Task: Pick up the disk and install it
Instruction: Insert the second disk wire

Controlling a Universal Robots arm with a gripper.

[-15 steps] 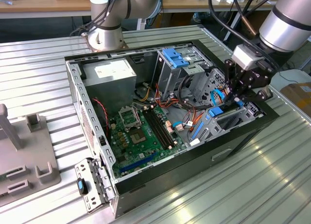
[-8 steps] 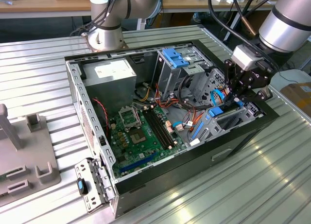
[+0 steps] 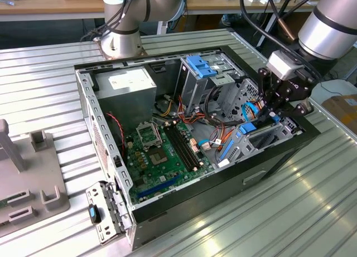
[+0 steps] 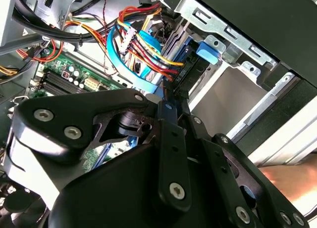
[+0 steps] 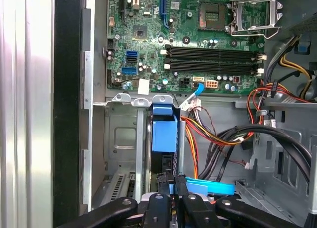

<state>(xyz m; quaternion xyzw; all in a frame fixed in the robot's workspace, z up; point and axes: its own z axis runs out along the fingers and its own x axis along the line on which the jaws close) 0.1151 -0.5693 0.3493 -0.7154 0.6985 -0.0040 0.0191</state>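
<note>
The disk (image 3: 260, 132), a grey drive in a blue carrier frame, sits tilted in the drive bay at the front corner of the open computer case (image 3: 89, 117), on the exterior view's right. In the first wrist view the disk (image 5: 164, 133) shows edge-on, standing in the bay slot. My gripper (image 3: 273, 113) reaches down into the case right over it. Its black fingers (image 5: 162, 188) are drawn close together, with the carrier's blue edge pinched between them at the gripper (image 5: 172, 184). In the second wrist view the gripper (image 4: 166, 97) meets beside the blue and coloured cables.
Bundles of coloured wires (image 5: 208, 134) and a blue flat cable (image 4: 143, 45) run close beside the bay. The motherboard (image 3: 164, 151), power supply (image 3: 131, 84) and an upper cage with a blue bracket (image 3: 201, 64) fill the case. A grey fixture (image 3: 28, 184) stands at the exterior view's left.
</note>
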